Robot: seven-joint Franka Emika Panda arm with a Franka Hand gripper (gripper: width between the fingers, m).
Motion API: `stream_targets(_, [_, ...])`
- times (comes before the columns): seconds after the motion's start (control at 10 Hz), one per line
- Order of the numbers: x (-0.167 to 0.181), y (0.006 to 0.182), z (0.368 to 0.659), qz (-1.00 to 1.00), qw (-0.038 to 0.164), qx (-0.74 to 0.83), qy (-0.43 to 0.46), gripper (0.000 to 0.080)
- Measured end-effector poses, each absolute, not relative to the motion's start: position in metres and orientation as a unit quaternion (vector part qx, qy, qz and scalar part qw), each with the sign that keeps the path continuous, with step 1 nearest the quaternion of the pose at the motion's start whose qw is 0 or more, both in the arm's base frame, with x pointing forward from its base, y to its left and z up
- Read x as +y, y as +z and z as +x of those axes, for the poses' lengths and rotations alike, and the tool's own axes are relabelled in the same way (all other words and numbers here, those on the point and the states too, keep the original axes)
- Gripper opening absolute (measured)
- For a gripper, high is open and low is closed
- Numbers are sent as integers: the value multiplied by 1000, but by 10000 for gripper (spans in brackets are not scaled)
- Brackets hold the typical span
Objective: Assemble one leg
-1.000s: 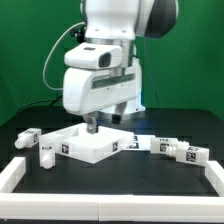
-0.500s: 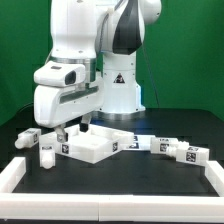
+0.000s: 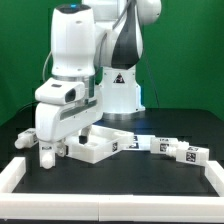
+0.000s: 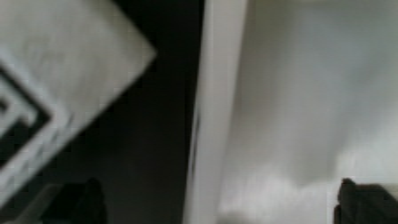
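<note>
While the exterior view shows the gripper (image 3: 60, 147) beside a leg (image 3: 45, 155) near the counter's (image 3: 140, 185) edge, the wrist view's blur hides its grip.

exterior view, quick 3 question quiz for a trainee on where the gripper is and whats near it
1. True or false: the tabletop is lifted clear off the table.
2. In the exterior view, the gripper is at the tabletop's: A. left side B. right side C. far side
3. Fill in: the small white part nearest the gripper is a ____.
Key: 1 false; 2 A; 3 leg.
</note>
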State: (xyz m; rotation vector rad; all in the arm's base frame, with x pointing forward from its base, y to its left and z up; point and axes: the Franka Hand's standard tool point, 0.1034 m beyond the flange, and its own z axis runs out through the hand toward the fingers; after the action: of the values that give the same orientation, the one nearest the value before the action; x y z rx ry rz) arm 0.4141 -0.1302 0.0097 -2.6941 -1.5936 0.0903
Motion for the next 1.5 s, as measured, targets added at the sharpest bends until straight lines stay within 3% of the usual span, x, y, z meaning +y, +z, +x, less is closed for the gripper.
stream_targets(0.1, [-130, 10, 415, -862, 5, -507, 29, 650])
stream_targets(0.2, [-129, 10, 415, -861, 5, -507, 29, 562])
stream_targets(0.3, [-129, 10, 414, -861, 5, -507, 29, 414])
stream_targets(0.4, [-129, 10, 414, -861, 5, -507, 29, 414])
stream_targets(0.5, [-129, 10, 414, -861, 5, -507, 29, 237])
stream_targets(0.6, [-129, 10, 414, -861, 5, -507, 29, 237])
stream_targets(0.7, [-129, 9, 414, -861, 6, -508, 30, 70])
stream_targets(0.9, [-132, 21, 410, -883, 10, -468, 35, 54])
stream_targets(1.1, [-118, 60, 422, -927, 0, -374, 34, 54])
stream_targets(1.3, [-92, 84, 451, -965, -3, -258, 48, 54])
stream_targets(1.5, [-64, 83, 512, -988, -19, -147, 38, 54])
